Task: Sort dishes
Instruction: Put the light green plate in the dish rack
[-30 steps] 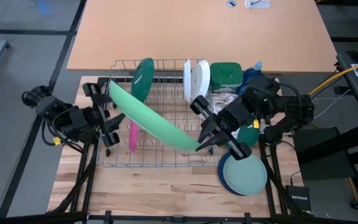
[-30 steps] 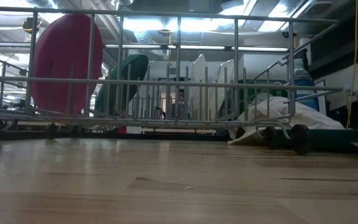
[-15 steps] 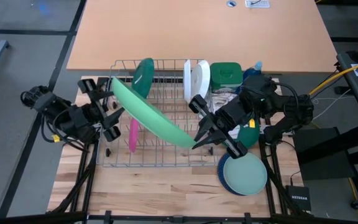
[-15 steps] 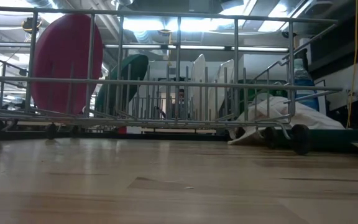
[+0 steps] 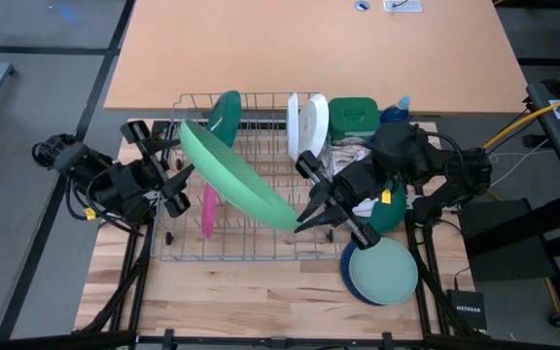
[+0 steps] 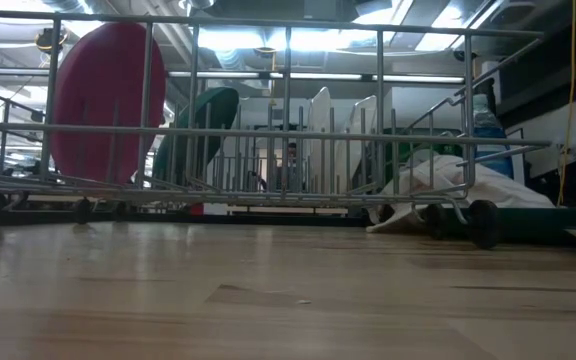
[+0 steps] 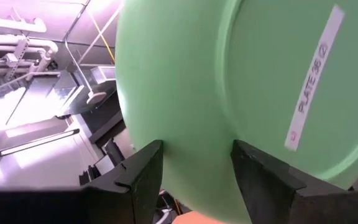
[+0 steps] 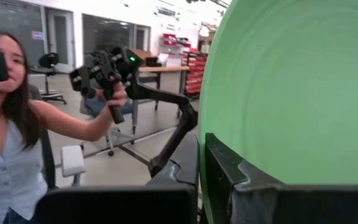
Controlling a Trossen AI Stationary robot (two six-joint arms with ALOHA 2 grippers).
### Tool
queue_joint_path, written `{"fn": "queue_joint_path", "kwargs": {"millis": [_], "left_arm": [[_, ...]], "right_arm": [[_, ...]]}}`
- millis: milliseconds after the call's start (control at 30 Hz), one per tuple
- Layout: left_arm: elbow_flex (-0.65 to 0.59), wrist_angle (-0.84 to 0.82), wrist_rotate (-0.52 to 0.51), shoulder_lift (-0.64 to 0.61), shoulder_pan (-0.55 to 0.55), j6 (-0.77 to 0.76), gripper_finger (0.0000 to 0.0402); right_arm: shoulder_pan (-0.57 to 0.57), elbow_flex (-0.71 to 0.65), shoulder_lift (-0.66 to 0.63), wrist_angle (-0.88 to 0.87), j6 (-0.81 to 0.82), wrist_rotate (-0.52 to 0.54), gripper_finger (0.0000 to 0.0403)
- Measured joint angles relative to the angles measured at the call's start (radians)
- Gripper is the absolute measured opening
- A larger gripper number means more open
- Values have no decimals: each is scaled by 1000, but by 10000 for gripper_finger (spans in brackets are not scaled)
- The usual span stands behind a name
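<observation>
Handover: right gripper (image 5: 311, 220) clamps light green plate (image 5: 236, 175) rim; left gripper (image 5: 168, 165), fingers apart, is off the plate.

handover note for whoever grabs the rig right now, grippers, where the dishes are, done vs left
Right gripper: shut on the light green plate, held tilted above the wire dish rack.
Left gripper: open, fingers facing that plate's underside, not clamped.
Racked upright: dark green plate, two white plates, pink plate.
Beside the rack, by the right arm: pale teal plate stacked on a navy plate.
Left: slot the light green plate, then sort the stacked ones.
</observation>
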Motion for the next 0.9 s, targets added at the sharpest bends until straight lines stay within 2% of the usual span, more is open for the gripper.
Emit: {"fn": "queue_joint_path", "kwargs": {"millis": [400, 900], "left_arm": [[0, -16, 4, 0, 0, -37, 184], [0, -19, 14, 0, -1, -61, 184]], "right_arm": [[0, 0, 0, -53, 3, 58, 12], [-1, 0, 2, -165, -7, 272, 12]]}}
